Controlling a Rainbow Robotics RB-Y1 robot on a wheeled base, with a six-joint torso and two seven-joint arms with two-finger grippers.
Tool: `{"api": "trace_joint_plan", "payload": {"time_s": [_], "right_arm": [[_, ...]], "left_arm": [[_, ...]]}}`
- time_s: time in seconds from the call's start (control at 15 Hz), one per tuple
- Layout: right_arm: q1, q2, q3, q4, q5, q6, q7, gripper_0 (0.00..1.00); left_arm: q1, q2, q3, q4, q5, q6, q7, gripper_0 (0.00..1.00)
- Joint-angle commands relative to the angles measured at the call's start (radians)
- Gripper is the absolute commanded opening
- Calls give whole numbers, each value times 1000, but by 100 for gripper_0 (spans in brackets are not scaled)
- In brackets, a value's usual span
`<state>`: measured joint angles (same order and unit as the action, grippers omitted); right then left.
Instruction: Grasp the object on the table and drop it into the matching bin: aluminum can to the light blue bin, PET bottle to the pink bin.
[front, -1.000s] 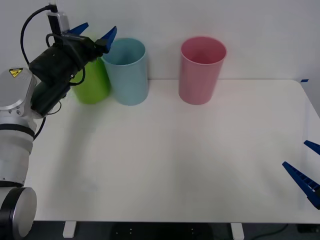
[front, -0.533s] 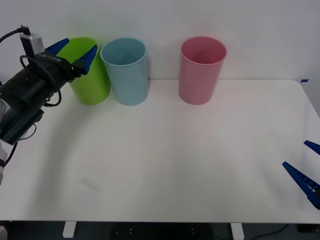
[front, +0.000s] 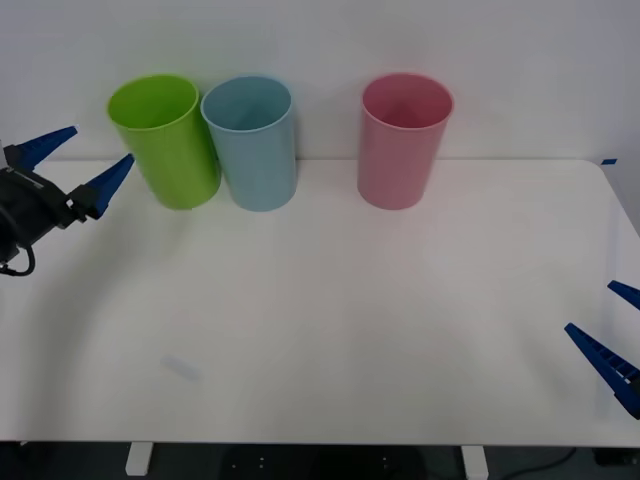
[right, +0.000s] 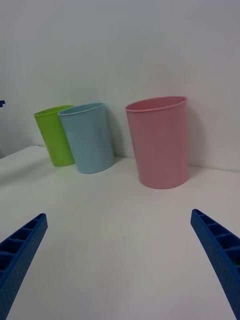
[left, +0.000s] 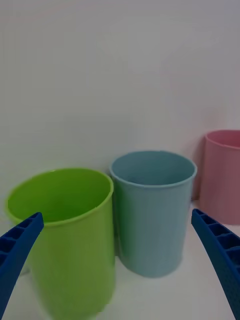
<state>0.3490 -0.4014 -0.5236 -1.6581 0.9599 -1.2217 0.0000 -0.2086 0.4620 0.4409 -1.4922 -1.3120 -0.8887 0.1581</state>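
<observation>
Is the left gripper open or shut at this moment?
Open. The left gripper has its two blue fingers spread wide apart, with nothing between them.

Left tool (front: 85, 167) raised at far left, fingers spread; right tool (front: 618, 338) raised at right, likewise spread.

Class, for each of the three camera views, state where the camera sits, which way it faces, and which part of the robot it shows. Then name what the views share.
Front view: above the arms, looking down on the table; left gripper at left edge, right gripper at right edge.
Right wrist view: well above the table, facing the pink bin; own open fingers.
Left wrist view: facing the lime green bin and light blue bin; own open fingers.
Shared: all three bins.
</observation>
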Motion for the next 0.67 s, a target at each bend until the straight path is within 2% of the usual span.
{"api": "trace_joint_plan", "payload": {"time_s": [0.07,0.33,0.67], "right_arm": [[0,0,0,0,0,0,0,100],[0,0,0,0,0,0,0,100],[0,0,0,0,0,0,0,100]], "left_arm": [[55,20,61,-14,-4,-95,5,100],[156,61,87,-63,43,-122,21,100],[238,61,191,-71,60,-266,18,100]]}}
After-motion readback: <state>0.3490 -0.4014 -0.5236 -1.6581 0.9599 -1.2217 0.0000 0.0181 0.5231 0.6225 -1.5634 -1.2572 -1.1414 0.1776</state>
